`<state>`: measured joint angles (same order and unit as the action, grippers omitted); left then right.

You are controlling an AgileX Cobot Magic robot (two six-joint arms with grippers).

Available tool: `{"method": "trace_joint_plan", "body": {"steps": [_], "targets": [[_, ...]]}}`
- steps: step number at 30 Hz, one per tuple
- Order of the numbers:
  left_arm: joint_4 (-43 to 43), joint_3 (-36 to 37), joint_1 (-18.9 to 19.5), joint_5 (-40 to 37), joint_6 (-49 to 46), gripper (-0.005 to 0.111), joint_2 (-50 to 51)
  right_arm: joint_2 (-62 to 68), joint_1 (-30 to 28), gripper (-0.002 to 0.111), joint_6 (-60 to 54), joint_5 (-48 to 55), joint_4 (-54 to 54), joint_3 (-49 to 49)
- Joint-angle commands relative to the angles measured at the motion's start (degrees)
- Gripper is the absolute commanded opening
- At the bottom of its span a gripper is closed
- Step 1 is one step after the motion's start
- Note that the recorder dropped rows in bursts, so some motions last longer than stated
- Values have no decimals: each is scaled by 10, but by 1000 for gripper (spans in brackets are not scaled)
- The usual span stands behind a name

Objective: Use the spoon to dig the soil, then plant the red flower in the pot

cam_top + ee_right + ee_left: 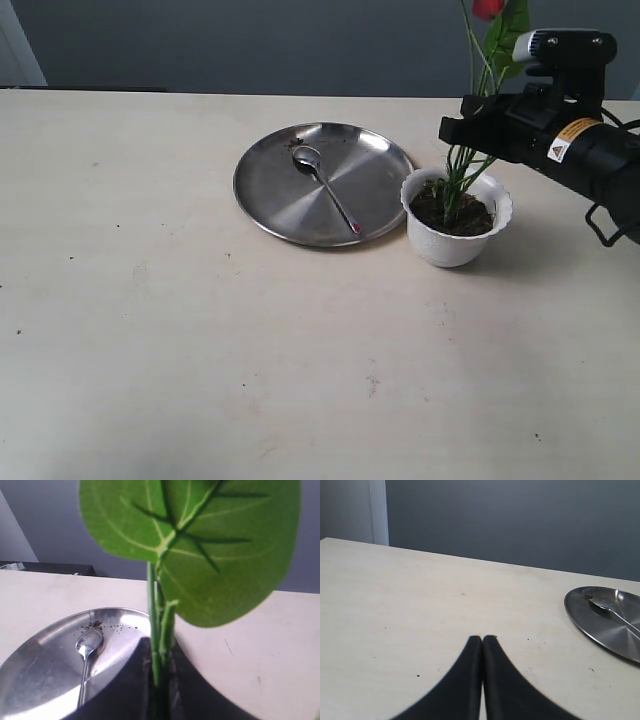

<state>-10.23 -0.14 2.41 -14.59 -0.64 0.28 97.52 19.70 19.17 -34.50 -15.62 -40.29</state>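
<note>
Your white scalloped pot (452, 245) holds dark crumbly soil (472, 221), with the red flower (200, 545) standing in it on thin green stems and your right gripper (160, 647) clamped on them. The slim silver spoon (325, 185) lies in the round steel plate (280, 200) just beside. Your left gripper (483, 640) is closed, empty.

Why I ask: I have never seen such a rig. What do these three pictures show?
This is a two-armed robot at a table. One picture looks on from outside; the other two come from cameras on its wrists. On the table lie a steel plate with a spoon on it, and beside it a white pot holding soil. The right gripper is shut on the stems of the red flower, which reach down into the soil. The left gripper is shut, holding nothing.
</note>
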Motion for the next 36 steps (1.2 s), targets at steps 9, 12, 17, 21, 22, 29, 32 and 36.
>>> {"method": "trace_joint_plan", "body": {"steps": [9, 12, 17, 21, 22, 29, 32, 36], "targets": [[1, 1, -4, 9, 1, 0, -3, 10, -2, 1, -18, 145, -38, 12], [1, 1, -4, 9, 1, 0, -3, 10, -2, 1, -18, 157, -48, 12], [1, 1, -4, 9, 1, 0, -3, 10, -2, 1, -18, 192, -55, 12], [1, 1, -4, 9, 1, 0, -3, 10, -2, 1, -18, 212, -59, 12], [1, 1, -4, 9, 1, 0, -3, 10, -2, 1, -18, 216, -65, 12], [1, 1, -4, 9, 1, 0, -3, 10, 2, 1, -16, 236, -80, 12], [1, 1, -4, 9, 1, 0, -3, 10, 15, 1, -16, 248, -86, 12], [1, 1, -4, 9, 1, 0, -3, 10, 39, 1, -16, 257, -85, 12]]}}
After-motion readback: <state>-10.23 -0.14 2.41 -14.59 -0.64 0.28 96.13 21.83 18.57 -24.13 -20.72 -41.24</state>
